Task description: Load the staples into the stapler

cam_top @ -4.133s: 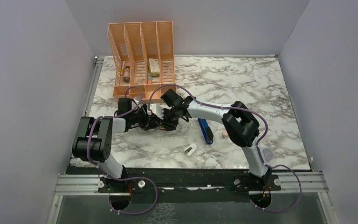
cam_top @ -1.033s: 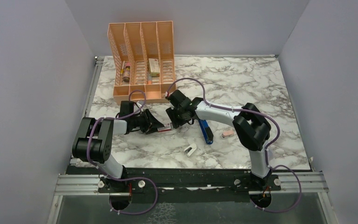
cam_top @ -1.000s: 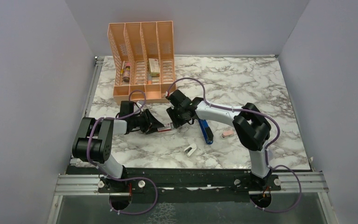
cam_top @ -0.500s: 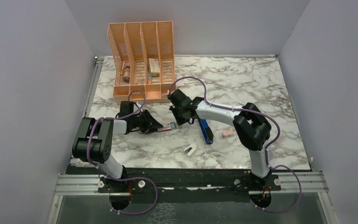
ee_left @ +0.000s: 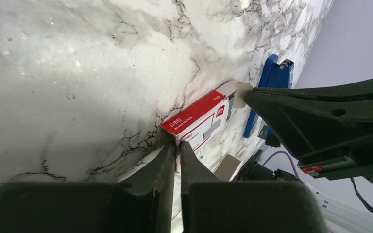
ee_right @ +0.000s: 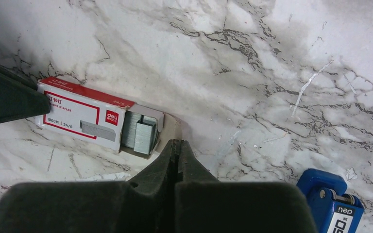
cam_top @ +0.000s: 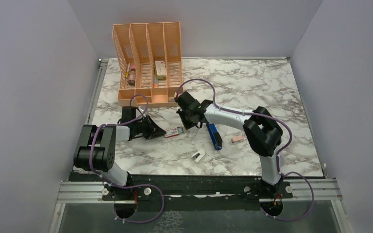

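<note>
The red-and-white staple box point(cam_top: 175, 131) lies on the marble table, and its tray of grey staples point(ee_right: 142, 130) is slid partly out of its right end. My left gripper point(ee_left: 177, 144) is closed to a thin slit on the box's near end point(ee_left: 196, 116). My right gripper point(ee_right: 176, 142) is shut, with its tips on the beige end flap point(ee_right: 173, 127) of the tray. In the top view the two grippers, left point(cam_top: 159, 131) and right point(cam_top: 186, 123), flank the box. The blue stapler point(cam_top: 214, 136) lies closed just right of the right gripper and also shows in the right wrist view point(ee_right: 331, 201).
An orange file organizer point(cam_top: 148, 63) stands behind the grippers and holds a few small items. A white curved clip point(cam_top: 198, 156) lies in front of the stapler. A pink eraser point(cam_top: 237, 139) lies to the stapler's right.
The staple box now lies flat on the table with its tray drawn partly out. My left arm has barely moved and my right gripper has edged up and right.
</note>
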Tool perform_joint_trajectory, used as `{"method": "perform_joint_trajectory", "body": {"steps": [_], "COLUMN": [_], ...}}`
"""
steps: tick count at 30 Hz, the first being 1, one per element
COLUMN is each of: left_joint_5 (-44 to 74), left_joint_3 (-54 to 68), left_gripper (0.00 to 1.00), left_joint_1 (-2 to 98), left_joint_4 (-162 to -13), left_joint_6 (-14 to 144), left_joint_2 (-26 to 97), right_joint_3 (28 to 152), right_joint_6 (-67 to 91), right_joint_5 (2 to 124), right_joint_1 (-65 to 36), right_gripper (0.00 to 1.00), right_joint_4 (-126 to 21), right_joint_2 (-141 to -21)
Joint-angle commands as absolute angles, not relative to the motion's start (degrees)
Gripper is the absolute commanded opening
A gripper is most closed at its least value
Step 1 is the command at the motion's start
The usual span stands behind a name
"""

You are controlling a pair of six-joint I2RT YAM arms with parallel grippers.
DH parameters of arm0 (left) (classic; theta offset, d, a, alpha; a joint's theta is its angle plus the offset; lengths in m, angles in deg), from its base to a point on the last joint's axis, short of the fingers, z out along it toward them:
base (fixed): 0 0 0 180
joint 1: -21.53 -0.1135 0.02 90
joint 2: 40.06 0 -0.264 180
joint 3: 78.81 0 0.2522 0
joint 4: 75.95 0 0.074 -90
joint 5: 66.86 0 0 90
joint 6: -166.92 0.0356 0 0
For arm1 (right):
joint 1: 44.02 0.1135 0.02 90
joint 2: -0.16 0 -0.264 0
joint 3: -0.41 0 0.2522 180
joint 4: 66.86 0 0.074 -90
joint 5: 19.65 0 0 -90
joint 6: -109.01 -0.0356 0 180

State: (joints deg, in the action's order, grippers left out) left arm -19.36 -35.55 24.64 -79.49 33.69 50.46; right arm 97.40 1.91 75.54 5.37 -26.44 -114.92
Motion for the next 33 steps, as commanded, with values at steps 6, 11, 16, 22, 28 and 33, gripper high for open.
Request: {"method": "perform_joint_trajectory", "body": {"steps": [6, 11, 16, 22, 28, 33], "left_joint_5": [-18.91, -18.43, -19.55, -20.90, -21.40, -21.40], "left_joint_3": [-36.24, -34.09, -32.38, -33.43, -34.46, -34.46], "left_gripper": [0.00, 0.00, 0.00, 0.00, 0.00, 0.00], "left_joint_1": [24.52, 23.96, 22.35, 22.05, 22.05, 22.05], "left_joint_4": [-77.72, -80.85, -83.15, -80.60, -78.39, -78.04], "left_joint_6": [34.78, 37.48, 38.95, 37.63, 36.34, 36.05], "left_joint_2": [49.42, 47.96, 48.78, 48.93, 50.33, 50.62], "right_joint_3": [99.34, 100.47, 101.94, 102.90, 100.96, 102.40], "right_joint_6": [2.05, 3.37, 6.07, 10.16, 12.04, 10.63], "right_joint_5": [74.60, 73.30, 71.51, 63.11, 53.59, 54.92], "right_joint_1": [3.71, 1.26, -0.87, -1.57, 0.78, 1.42], "right_gripper": [0.01, 0.01, 0.01, 0.13, 0.62, 0.63], "right_joint_4": [-27.81, -28.62, -29.83, -29.45, -30.03, -28.32], "right_joint_2": [-115.69, -115.95, -117.52, -117.62, -116.61, -118.84]}}
